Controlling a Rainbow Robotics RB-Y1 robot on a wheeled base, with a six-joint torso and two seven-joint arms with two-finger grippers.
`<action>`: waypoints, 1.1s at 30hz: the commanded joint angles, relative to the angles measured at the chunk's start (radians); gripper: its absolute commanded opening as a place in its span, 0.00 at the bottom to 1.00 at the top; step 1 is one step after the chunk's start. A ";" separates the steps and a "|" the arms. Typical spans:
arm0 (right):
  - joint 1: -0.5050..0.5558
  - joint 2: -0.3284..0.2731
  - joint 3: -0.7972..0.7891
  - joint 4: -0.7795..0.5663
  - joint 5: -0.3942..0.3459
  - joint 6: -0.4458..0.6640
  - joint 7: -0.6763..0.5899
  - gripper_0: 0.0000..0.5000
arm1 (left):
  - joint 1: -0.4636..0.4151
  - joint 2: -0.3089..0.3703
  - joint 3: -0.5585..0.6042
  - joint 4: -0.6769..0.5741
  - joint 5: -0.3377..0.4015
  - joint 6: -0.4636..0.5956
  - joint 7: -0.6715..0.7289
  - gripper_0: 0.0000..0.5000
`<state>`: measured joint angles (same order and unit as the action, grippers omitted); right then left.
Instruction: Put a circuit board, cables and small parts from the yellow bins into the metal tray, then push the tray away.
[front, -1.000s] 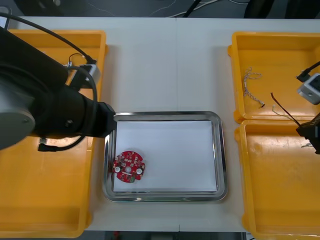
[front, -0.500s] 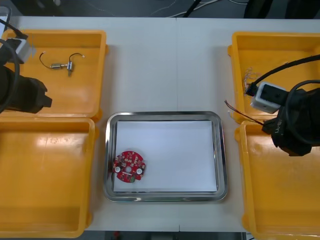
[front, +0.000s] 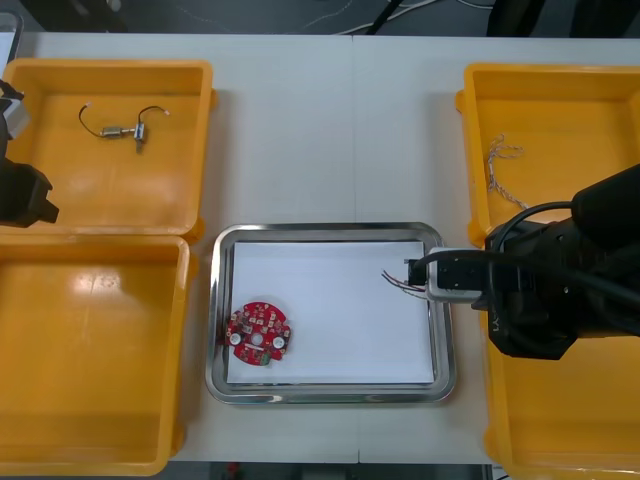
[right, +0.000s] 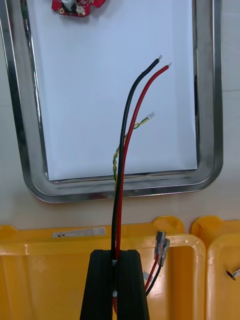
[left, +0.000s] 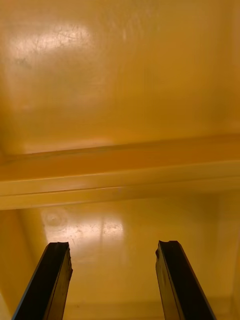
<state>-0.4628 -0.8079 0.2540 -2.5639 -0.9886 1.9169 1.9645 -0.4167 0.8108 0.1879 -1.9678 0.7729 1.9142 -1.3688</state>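
Observation:
My right gripper (right: 116, 257) is shut on a bundle of cables (right: 125, 150): a black and a red wire rise from between the fingers, with a thin twisted green and yellow one beside them. Their free ends hang over the white inside of the metal tray (right: 210, 100). In the front view the right arm (front: 545, 290) reaches over the tray's (front: 330, 232) right rim, and the cable ends (front: 393, 280) poke out above the tray. A round red circuit board (front: 257, 335) lies in the tray's near left corner. My left gripper (left: 115, 280) is open over a yellow bin floor (left: 120, 100).
The far left yellow bin (front: 190, 150) holds a small metal part (front: 125, 130) with wires. A twisted blue and white cable (front: 500, 165) lies in the far right bin (front: 560, 110). The left arm (front: 20, 190) sits at the table's left edge.
The right arm has swung from over the right bins to the tray's right rim, carrying the cables. The left arm has drawn back to the far left edge.

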 joint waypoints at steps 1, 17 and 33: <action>-0.050 -0.031 0.107 -0.019 0.048 0.003 0.005 0.00 | -0.062 0.039 0.024 0.063 -0.009 -0.004 0.001 1.00; -0.116 0.026 0.441 0.097 0.309 -0.007 0.010 0.00 | -0.234 0.030 -0.085 0.290 -0.063 -0.119 -0.039 1.00; -0.183 0.199 0.660 0.274 0.493 -0.052 -0.024 0.00 | -0.450 -0.035 -0.186 0.606 -0.158 -0.287 -0.082 1.00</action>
<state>-0.6130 -0.6490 0.8668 -2.2939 -0.5201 1.8828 1.9634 -0.7828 0.7977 0.0183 -1.4066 0.6443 1.6690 -1.3691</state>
